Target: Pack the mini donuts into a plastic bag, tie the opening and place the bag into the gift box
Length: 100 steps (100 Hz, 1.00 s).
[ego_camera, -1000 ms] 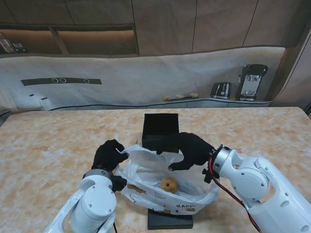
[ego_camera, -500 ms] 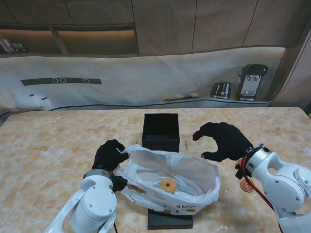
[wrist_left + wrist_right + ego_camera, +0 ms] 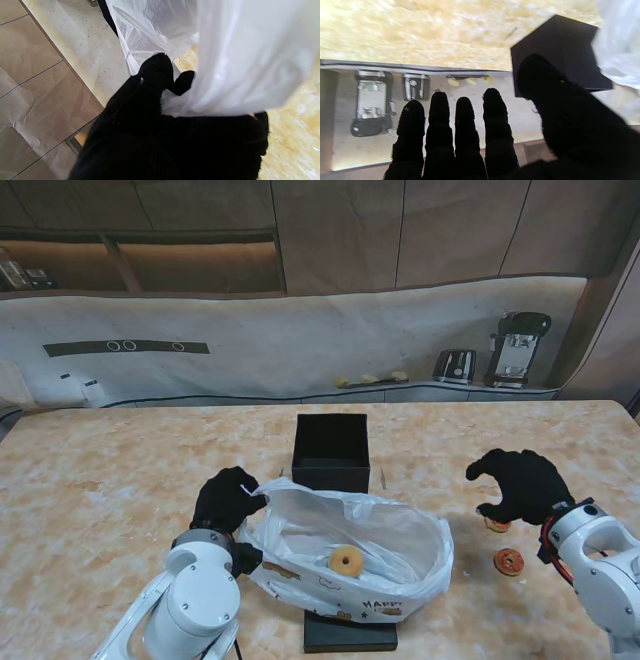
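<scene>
Stand view: we are looking down at a marble-patterned table (image 3: 90,480) that is carrying everything else. The white bag (image 3: 350,550) is lying in front of us with its mouth gaping wide, its near edge draping over a flat black lid (image 3: 350,635). Just beyond the bag's far rim, the black box (image 3: 331,450) is standing upright and open-topped.

Our left hand (image 3: 226,498) is gripping the bag's left rim; in the left wrist view its fingertips (image 3: 183,81) are pinching a fold of the white film. Our right hand (image 3: 518,485) is hovering over the table to the right of the bag, well apart from it, with fingers curled downward but parted and holding nothing. In the right wrist view the four fingers (image 3: 438,120) are extending side by side, with the thumb set apart.

One donut (image 3: 347,560) is sitting inside the bag near its middle. Two more are lying on the table at right: a frosted donut (image 3: 509,561) nearer to us, and another (image 3: 497,525) just under the right hand's fingertips; we cannot tell whether they are touching it.
</scene>
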Motion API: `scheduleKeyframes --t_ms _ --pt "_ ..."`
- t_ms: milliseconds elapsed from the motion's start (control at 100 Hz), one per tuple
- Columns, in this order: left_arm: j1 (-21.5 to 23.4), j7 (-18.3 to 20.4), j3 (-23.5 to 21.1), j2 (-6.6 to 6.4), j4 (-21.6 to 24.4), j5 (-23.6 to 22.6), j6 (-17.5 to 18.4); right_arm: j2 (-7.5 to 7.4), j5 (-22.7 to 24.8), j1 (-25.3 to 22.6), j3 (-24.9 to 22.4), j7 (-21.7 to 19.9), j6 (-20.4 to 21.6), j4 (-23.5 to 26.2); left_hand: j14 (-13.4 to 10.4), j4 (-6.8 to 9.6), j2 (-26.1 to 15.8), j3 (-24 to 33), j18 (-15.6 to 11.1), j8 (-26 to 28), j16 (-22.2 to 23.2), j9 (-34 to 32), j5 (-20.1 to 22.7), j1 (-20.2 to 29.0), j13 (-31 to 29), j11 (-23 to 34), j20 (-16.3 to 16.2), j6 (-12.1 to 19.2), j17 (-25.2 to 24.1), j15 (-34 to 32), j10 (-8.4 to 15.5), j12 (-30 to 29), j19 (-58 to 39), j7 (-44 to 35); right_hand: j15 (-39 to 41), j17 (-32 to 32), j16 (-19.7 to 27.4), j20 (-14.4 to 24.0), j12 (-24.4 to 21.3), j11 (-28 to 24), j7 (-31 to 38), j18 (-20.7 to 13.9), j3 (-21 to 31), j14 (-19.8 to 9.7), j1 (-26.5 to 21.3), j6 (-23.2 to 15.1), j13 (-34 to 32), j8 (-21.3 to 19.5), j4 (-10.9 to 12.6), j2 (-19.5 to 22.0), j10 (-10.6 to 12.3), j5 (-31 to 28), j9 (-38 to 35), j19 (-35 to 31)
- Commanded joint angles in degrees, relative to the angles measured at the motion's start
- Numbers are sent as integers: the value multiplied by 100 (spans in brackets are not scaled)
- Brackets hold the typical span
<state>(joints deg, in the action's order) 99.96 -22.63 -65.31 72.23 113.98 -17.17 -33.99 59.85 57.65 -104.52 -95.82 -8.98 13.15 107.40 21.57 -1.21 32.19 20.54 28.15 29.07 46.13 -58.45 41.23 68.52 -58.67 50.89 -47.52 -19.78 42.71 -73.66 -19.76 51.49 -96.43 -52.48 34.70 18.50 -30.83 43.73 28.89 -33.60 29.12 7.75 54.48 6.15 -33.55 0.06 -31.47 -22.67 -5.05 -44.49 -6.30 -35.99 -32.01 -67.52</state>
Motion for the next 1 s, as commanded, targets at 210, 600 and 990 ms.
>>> scheduleKeyframes --t_ms 210,600,990 --pt "90 137 -5 -11 100 -52 18 32 104 171 352 53 -888 -585 181 96 -10 -112 -95 -3 98 104 -133 124 78 -71 -185 81 -52 -78 88 79 -218 -168 120 -442 59 -14 -169 -33 -290 -117 -376 60 -48 329 687 154 77 -16 -248 529 735 -146" --pt "103 232 -1 -44 127 -128 -29 -25 581 307 673 -104 -1384 -1043 203 98 -31 -123 -67 4 115 135 -156 131 142 -103 -269 83 -150 -36 99 103 -134 -172 -244 -971 324 -94 -659 353 -654 -60 -864 14 -49 315 1148 576 106 110 -249 1232 1321 152" --pt "78 303 28 -63 144 -185 -87 -14 515 573 981 258 -1669 -1619 222 102 -53 -125 -40 -1 138 166 -183 137 189 -123 -362 77 -219 -11 95 117 -63 -183 -626 -921 654 -401 -1142 396 -457 4 -1423 46 -12 234 1235 903 166 344 -339 1699 1605 669"
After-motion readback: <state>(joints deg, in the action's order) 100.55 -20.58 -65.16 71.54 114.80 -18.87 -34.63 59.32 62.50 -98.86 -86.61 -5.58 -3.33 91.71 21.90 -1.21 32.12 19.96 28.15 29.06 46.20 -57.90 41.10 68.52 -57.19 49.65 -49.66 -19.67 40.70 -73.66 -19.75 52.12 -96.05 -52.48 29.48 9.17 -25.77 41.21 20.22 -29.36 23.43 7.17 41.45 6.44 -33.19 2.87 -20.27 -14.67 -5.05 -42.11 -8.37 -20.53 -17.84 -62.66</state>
